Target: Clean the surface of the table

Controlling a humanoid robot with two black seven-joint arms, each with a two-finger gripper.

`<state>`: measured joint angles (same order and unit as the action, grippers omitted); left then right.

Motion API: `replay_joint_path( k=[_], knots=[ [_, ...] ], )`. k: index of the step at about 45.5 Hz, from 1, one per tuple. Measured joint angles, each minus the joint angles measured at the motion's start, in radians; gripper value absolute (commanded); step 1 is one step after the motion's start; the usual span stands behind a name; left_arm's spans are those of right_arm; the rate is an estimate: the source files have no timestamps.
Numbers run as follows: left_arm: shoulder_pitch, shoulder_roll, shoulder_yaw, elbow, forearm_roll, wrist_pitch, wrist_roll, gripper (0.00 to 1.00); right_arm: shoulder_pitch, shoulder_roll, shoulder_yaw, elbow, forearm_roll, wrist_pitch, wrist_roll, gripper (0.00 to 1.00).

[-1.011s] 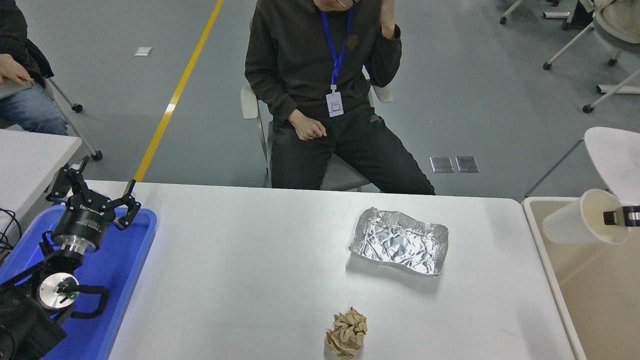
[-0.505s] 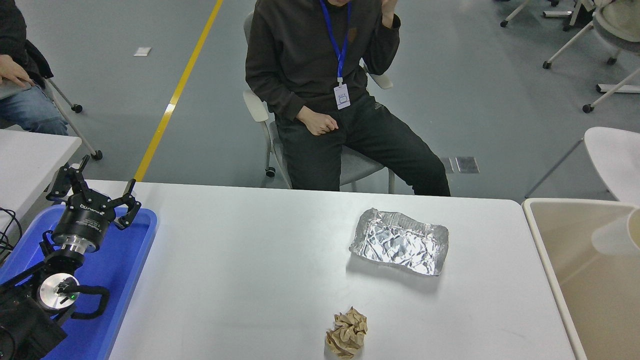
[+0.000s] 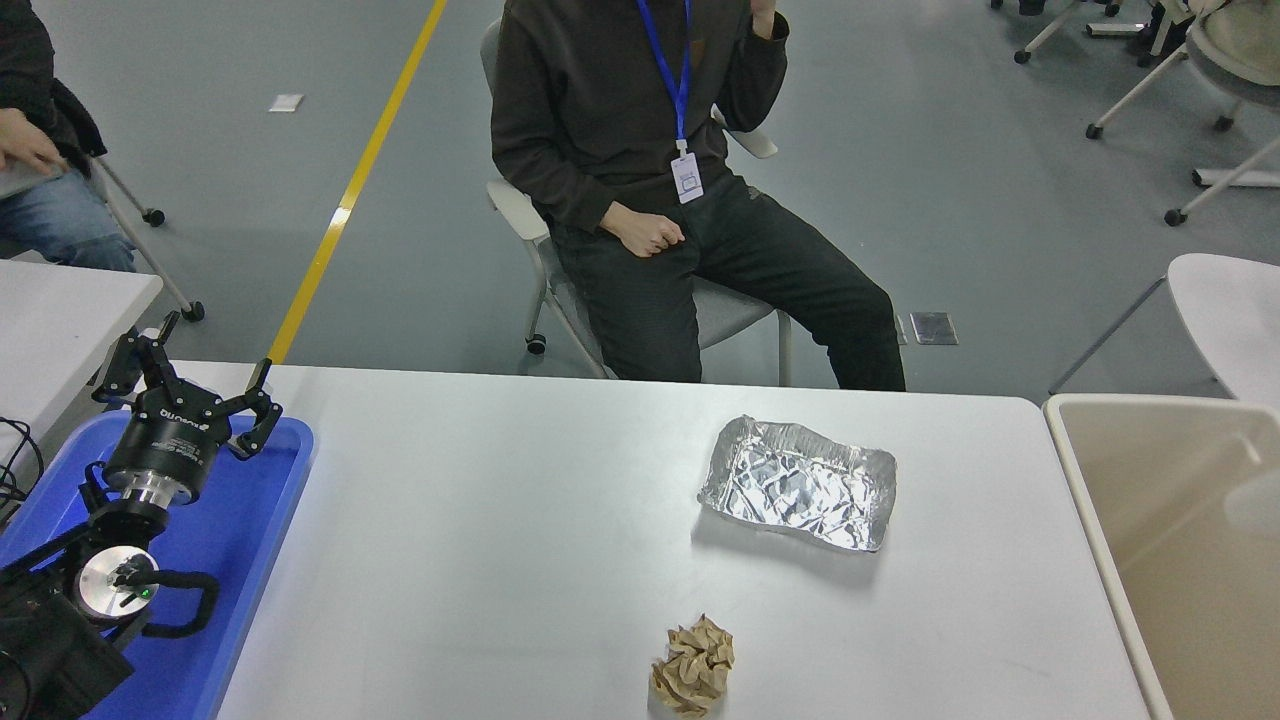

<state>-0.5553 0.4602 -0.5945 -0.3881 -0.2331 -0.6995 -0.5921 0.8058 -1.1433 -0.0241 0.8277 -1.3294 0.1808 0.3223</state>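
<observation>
The white table surface [image 3: 500,540] fills the lower middle of the head view. On it lie a crumpled foil tray [image 3: 798,483] at the right of centre and a brown crumpled paper ball [image 3: 693,666] near the front edge. My left gripper [image 3: 190,385] is parked open over the blue tray at the lower left. My right gripper is out of view. A blurred pale shape [image 3: 1255,505] shows inside the beige bin at the right edge; it is the white cup.
A blue plastic tray [image 3: 250,560] sits at the left edge under my left arm. A beige bin [image 3: 1130,560] stands against the table's right end. A person sits on a chair [image 3: 520,215] beyond the far edge. A smaller white table [image 3: 60,310] is at the left.
The white cup and my right gripper over the bin have moved off to the right, the gripper out of view. The seated person shifted a little.
</observation>
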Motion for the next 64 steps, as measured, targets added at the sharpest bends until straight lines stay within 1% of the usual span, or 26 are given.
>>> replay_joint_path(
  k=[7, 25, 31, 39, 45, 56, 64],
  knots=[
    [0.0, 0.0, 0.0, 0.0, 0.0, 0.0, 0.0, 1.0, -0.039, 0.075, 0.0, -0.128, 0.004, -0.024, 0.036, 0.0],
    [0.0, 0.0, 0.0, 0.0, 0.0, 0.0, 0.0, 1.0, -0.142, 0.33, -0.004, -0.541, 0.033, -0.077, 0.137, 0.0],
    [0.0, 0.0, 0.0, 0.0, 0.0, 0.0, 0.0, 1.0, -0.159, 0.394, -0.02, -0.633, 0.053, -0.086, 0.153, 0.0],
    [0.0, 0.0, 0.0, 0.0, 0.0, 0.0, 0.0, 1.0, -0.169, 0.449, -0.065, -0.709, 0.111, -0.104, 0.161, 0.0],
    [0.0, 0.0, 0.0, 0.0, 0.0, 0.0, 0.0, 1.0, -0.173, 0.488, -0.138, -0.765, 0.201, -0.117, 0.165, 0.0],
    [0.0, 0.0, 0.0, 0.0, 0.0, 0.0, 0.0, 1.0, -0.176, 0.52, -0.248, -0.81, 0.336, -0.129, 0.166, 0.0],
    [0.0, 0.0, 0.0, 0.0, 0.0, 0.0, 0.0, 1.0, -0.18, 0.528, -0.287, -0.824, 0.384, -0.135, 0.167, 0.0]
  ],
)
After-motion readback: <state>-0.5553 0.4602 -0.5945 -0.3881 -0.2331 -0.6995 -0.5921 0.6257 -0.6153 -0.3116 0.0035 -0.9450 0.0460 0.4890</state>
